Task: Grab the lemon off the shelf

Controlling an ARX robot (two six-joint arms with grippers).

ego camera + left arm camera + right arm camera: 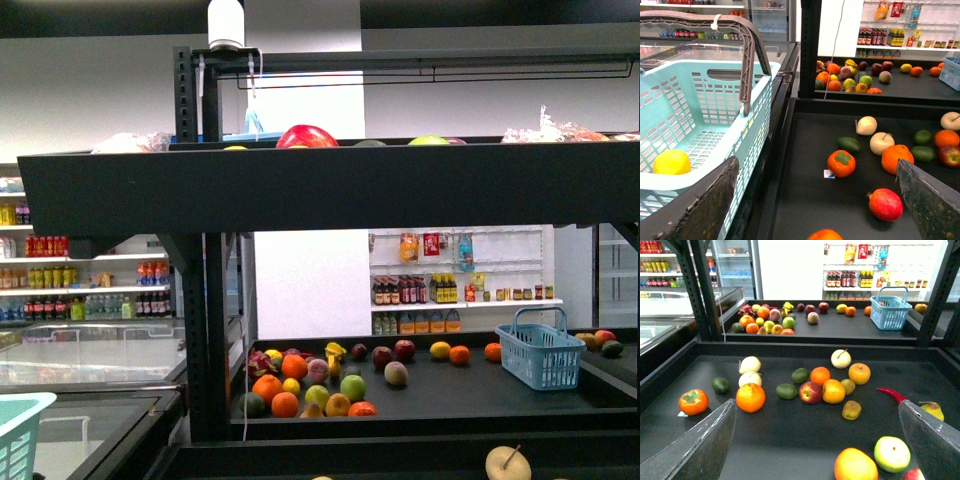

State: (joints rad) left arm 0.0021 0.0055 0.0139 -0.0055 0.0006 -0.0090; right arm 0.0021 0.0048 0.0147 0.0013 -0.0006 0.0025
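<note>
Lemon [671, 162] is what I take the round yellow fruit on the floor of the pale teal basket [705, 100] to be; it rests low against the near wall, alone in there, so by my reckoning the picking itself is done or nearly so. The basket stands just beside the black shelf [805, 200], its handle up; I judge it is parked there so that fruit lifted off the tier needs only a short carry over the rim. My left pincer [816, 162] is released, fingers [710, 205] spread wide with nothing between them; it hangs above the seam where basket meets shelf, one finger over the basket's wall, the other over the tier. The fruit lies outside that gap, just beyond the finger on the basket side, lower than it and apart from it. What sits under the gap instead is a persimmon [841, 163] and, nearer the other finger, a pomegranate [885, 204]. My right pincer [817, 402] is likewise released and empty, hovering over the scattered fruit of the same tier; the teal basket does not show in its view. The deep front lip of each tier, plain from the front view, is I think what keeps this loose fruit from rolling off.
</note>
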